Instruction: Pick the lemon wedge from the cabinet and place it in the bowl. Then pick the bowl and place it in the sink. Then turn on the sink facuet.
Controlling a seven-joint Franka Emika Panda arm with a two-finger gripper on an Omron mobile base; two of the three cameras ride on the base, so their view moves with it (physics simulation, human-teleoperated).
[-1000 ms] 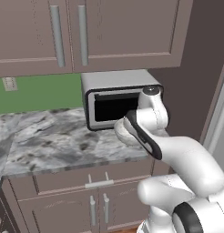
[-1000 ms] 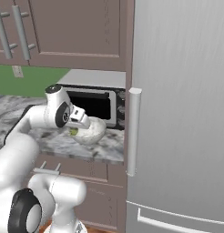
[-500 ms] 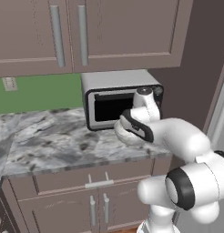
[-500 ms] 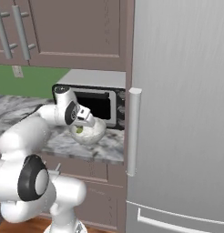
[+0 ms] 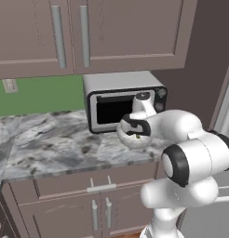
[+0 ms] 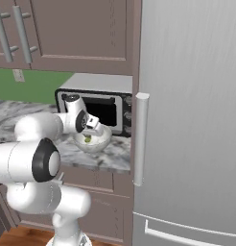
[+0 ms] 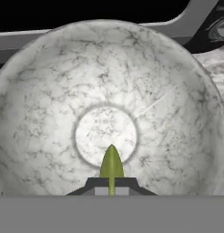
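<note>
Looking down along the gripper (image 7: pixel 112 191), I see its tips closed together on one lemon wedge (image 7: pixel 111 166), the yellow-green point of it rising from between them. Directly beyond the wedge is the inside of the bowl (image 7: pixel 50 104), so the wedge hangs over the middle of the bowl; I cannot tell whether it touches the bottom.

From the left base view, going left to right: the marbled desk (image 5: pixel 46 144), then one microwave (image 5: pixel 111 100) standing on it, then the bowl (image 5: pixel 130 139) in front of the microwave with the gripper (image 5: pixel 136 134) reaching down into it.

From the right base view, the gripper (image 6: pixel 92 136) sits over the same bowl (image 6: pixel 101 142), and the lemon wedge (image 6: pixel 88 140) shows as a small green spot inside it. To the right stands one tall steel fridge (image 6: pixel 192 120).

My count: one wedge, one bowl, one microwave, one fridge.
</note>
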